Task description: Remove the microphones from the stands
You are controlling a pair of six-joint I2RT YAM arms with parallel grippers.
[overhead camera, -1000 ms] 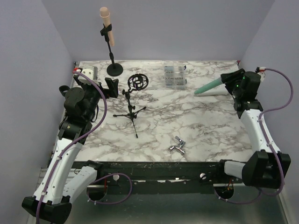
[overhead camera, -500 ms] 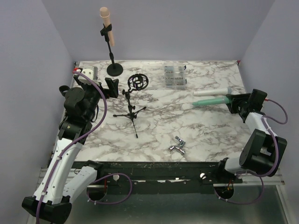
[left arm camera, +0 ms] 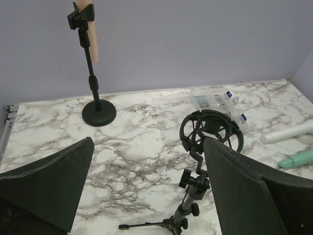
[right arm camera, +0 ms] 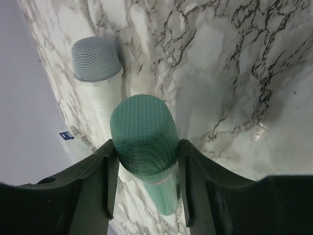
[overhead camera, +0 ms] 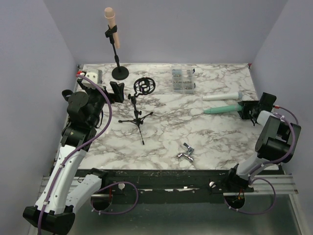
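Mesh of green microphone (right arm camera: 143,134), wrist-view only

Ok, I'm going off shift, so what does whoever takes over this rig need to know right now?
Left gripper: open, empty, beside the tripod stand, whose shock mount is empty.
Right gripper: shut on the green microphone, low by the white microphone.
Peach microphone: clipped in the tall stand, back left.
Done: green microphone is off any stand.
Left: set it down, release; probably the peach one next.

Marble table (overhead camera: 215,142), tripod stand (overhead camera: 137,115), round-base stand (overhead camera: 120,73), clear box (overhead camera: 183,80), white microphone (overhead camera: 221,96), metal part (overhead camera: 186,152)
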